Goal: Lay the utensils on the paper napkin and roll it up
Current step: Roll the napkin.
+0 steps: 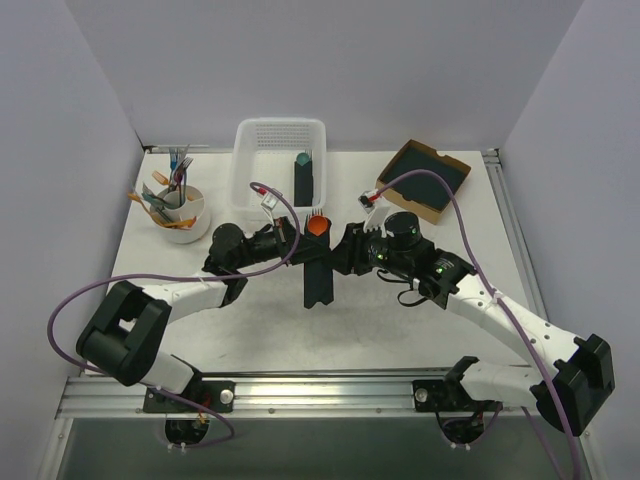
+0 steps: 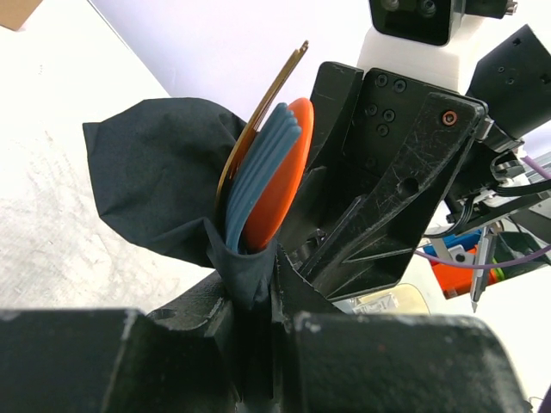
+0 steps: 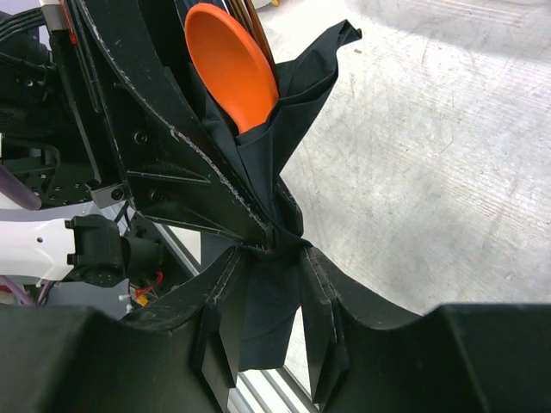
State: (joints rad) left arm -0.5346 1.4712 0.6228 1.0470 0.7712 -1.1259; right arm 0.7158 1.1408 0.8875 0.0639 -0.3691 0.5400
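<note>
The paper napkin (image 1: pixel 318 285) is a narrow dark bundle held above the table's middle. An orange spoon bowl (image 1: pixel 318 227) sticks out of its far end. My left gripper (image 1: pixel 302 243) pinches the bundle from the left, and my right gripper (image 1: pixel 340 248) is around it from the right, still part open. In the left wrist view the napkin (image 2: pixel 146 172) flares open around the utensils (image 2: pixel 277 185): the orange spoon, a grey-blue fork and a thin brownish piece. The left gripper (image 2: pixel 254 301) is shut on the fold below them. In the right wrist view the right gripper (image 3: pixel 274 327) is part open around the napkin (image 3: pixel 301 95) under the spoon (image 3: pixel 231 64).
A white basket (image 1: pixel 250 150) at the back holds a dark roll with a teal tip (image 1: pixel 303 175). At back right, a cardboard box (image 1: pixel 408 150) holds dark sheets. A white cup (image 1: pixel 190 230) of spare cutlery stands at the left. The table's metal rail runs along the near edge.
</note>
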